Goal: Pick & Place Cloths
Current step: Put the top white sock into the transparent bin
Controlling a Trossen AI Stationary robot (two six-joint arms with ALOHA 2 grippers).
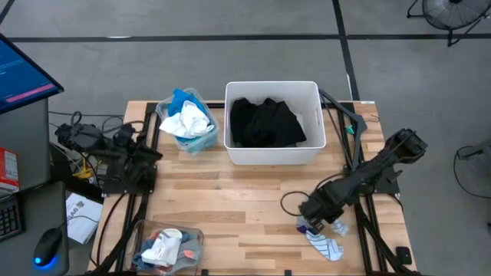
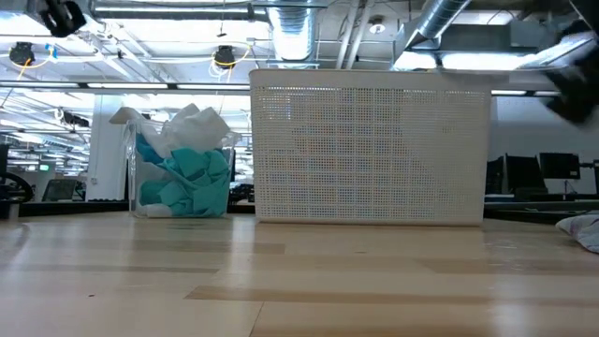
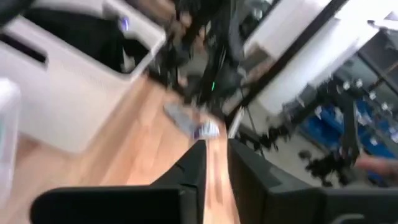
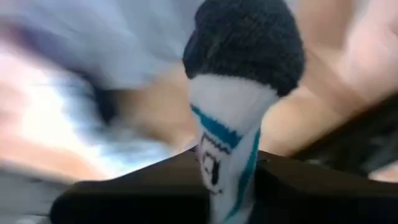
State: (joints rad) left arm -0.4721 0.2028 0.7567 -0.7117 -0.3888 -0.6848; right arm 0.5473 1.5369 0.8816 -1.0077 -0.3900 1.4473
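One striped sock (image 4: 233, 134) between right claw (image 4: 227, 177) fingers.

My overhead camera looks straight down on the table (image 1: 253, 207), my low one level across it at the white tub (image 2: 370, 154) both share, while each wrist camera peers past its own fingers.

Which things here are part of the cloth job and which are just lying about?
Job:
black garment in white tub
white and teal cloths in clear bin
striped sock in right gripper
socks on table

Lying about:
mouse
cables
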